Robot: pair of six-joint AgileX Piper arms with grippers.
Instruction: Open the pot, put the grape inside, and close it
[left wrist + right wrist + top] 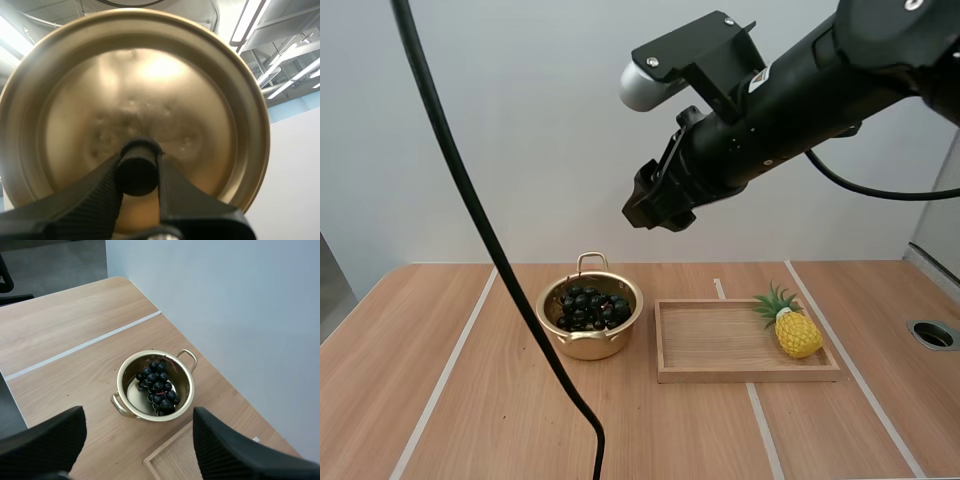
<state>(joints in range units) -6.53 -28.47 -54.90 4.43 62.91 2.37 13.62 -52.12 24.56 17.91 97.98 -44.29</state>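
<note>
High view first: left of centre, a round brass-coloured metal pot (590, 345) standing open on the pale wooden table (380, 380), a bunch of dark, nearly black grapes (588, 308) lying inside it; 1 loop handle (591, 260) up at the far rim, so handle line judged to run front to back. Just right of the pot and apart from it, a shallow rectangular wooden tray (745, 373) carrying a small yellow toy pineapple (796, 333) at its right end. Upper right, the black right arm (820, 80) reaching in, right gripper (648, 205) hanging well above the pot and a little to its right. Left wrist view next: left gripper (139, 175) pinching the short black knob (137, 165) of a round brass-coloured metal lid (150, 85), 1 finger on each side of the knob, lid face broad-on to the camera. Cannot tell from here which way the pot lies from the lid. Right wrist view last: right gripper fingers (45, 440) spread wide and holding nothing, the open pot with its 2 handles and the grapes down between them, a tray corner just beside it. Judged: opening and loading done, closing left; lid round, so no turning needed, only levelling and centring over the rim. Open table surface left and in front of the pot, tray close on its right; right arm overhead likely to crowd the lid's way down.
</note>
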